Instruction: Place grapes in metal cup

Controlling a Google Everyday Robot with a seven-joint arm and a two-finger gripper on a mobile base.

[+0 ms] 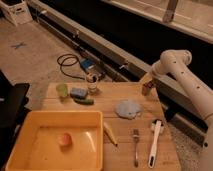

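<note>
My gripper [146,88] hangs at the back right of the wooden table [115,130], at the end of the white arm [175,62] that reaches in from the right. Right under it stands a small dark grey-brown object [145,92] that looks like the metal cup. The gripper is at or touching its top. I cannot make out the grapes apart from the gripper and cup. They may be hidden there.
A yellow bin [30,130] with a small orange item fills the front left. A pale green cup [62,89], blue sponge [78,92], green cucumber [84,101] and glass jar [92,83] stand back left. A blue cloth [128,108], banana [109,133], fork [135,146] and white brush [155,141] lie front right.
</note>
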